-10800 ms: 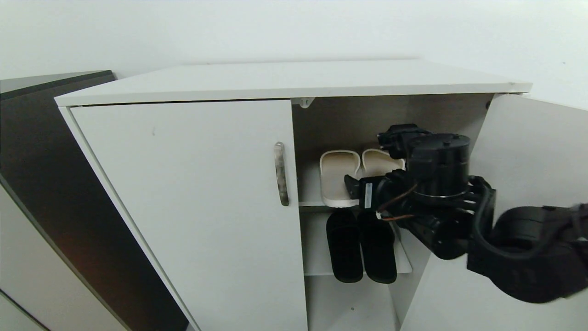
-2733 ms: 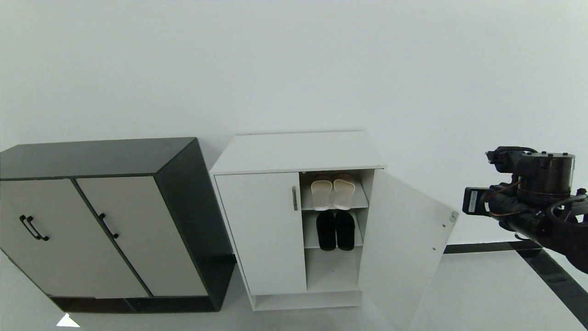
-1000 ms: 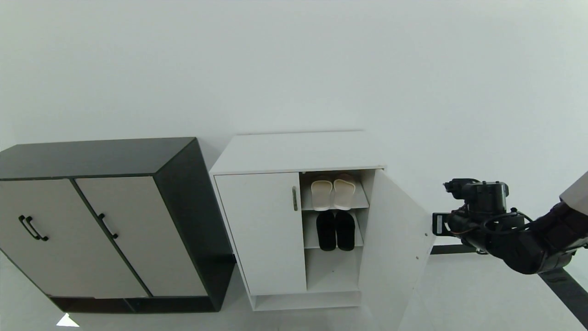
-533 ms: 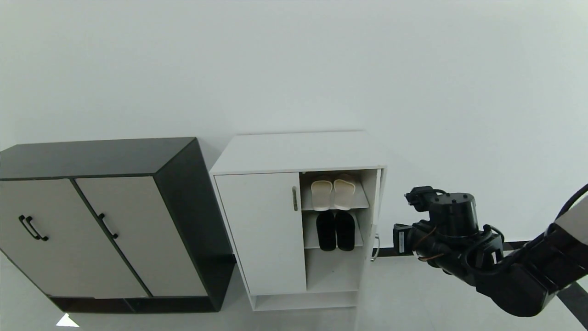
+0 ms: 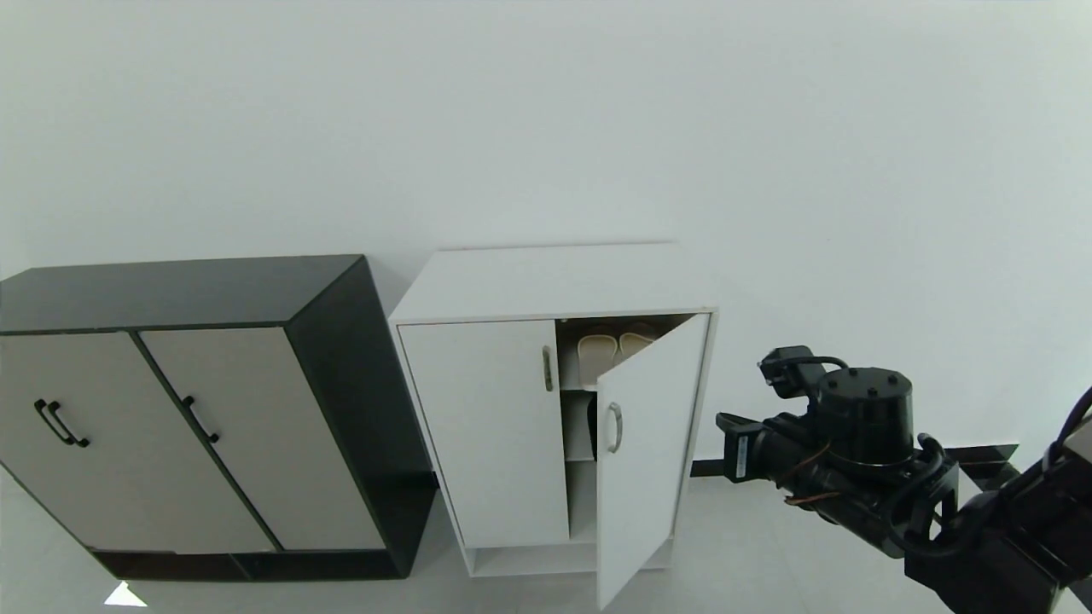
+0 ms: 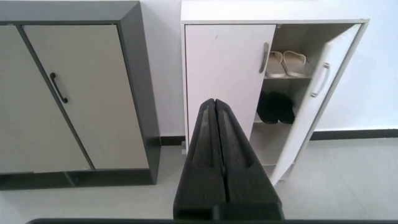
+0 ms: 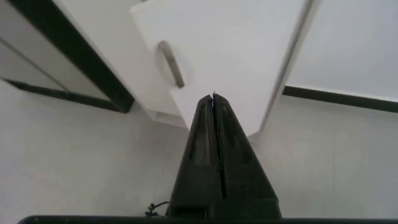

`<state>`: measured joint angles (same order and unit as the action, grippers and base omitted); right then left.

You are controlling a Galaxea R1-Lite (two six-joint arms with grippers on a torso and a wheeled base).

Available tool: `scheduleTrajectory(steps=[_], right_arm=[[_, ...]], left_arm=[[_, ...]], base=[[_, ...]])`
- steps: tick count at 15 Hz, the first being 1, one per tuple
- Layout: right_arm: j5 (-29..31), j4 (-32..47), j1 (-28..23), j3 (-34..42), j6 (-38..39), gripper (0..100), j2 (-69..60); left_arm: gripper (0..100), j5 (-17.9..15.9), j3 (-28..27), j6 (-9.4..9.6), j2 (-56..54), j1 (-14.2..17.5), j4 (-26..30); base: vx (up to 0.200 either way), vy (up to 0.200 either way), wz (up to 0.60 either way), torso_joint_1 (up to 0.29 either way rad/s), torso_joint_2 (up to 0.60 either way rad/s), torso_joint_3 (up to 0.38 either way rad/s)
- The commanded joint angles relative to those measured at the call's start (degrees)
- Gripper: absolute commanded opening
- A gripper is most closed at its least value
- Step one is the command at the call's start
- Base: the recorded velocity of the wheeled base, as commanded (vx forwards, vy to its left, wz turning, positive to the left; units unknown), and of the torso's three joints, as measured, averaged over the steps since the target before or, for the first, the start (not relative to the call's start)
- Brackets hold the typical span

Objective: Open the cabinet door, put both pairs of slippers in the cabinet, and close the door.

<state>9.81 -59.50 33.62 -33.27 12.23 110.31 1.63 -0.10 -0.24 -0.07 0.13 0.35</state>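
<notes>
White flat-panel cabinet door [image 5: 648, 477] half shut, right gripper [image 7: 214, 98] near its outer face.
The door lies ahead and left of that gripper, whose 2 fingers are pressed together, empty; contact with the panel looks unlikely but is unclear. The left gripper [image 6: 215, 102], also closed, is farther away. Cream slippers [image 6: 285, 63] and black slippers [image 6: 275, 107] sit inside the white cabinet [image 5: 546, 281].

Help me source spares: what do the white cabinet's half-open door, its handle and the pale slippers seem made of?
Door: probably laminated board; flat, matte, uniform white face. Handle: looks metal; slim silvery bow with dull sheen. Pale slippers: likely moulded foam or rubber; smooth, plain cream surfaces, unclear which.
</notes>
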Motion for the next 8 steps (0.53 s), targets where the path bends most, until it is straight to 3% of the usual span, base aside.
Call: scheduleTrajectory(steps=[1,4,8], right_arm=[[-1.20,-1.32,0.04,1.98,-0.01,0,0.08],[-2.08,-2.55,0.22,3.03,-0.10,0,0.25],[-1.99,-2.64,1.27,3.47,-0.36,0,1.31]], left_arm=[[0,0.04,0.01,-0.02,0.07,0.04,0.00],[0,0.04,0.01,-0.02,0.07,0.04,0.00],[0,0.04,0.01,-0.02,0.07,0.04,0.00]], base=[[0.000,0.000,0.00,0.000,0.00,0.000],[0.000,0.000,0.00,0.000,0.00,0.000],[0.200,0.000,0.00,-0.007,0.00,0.005]])
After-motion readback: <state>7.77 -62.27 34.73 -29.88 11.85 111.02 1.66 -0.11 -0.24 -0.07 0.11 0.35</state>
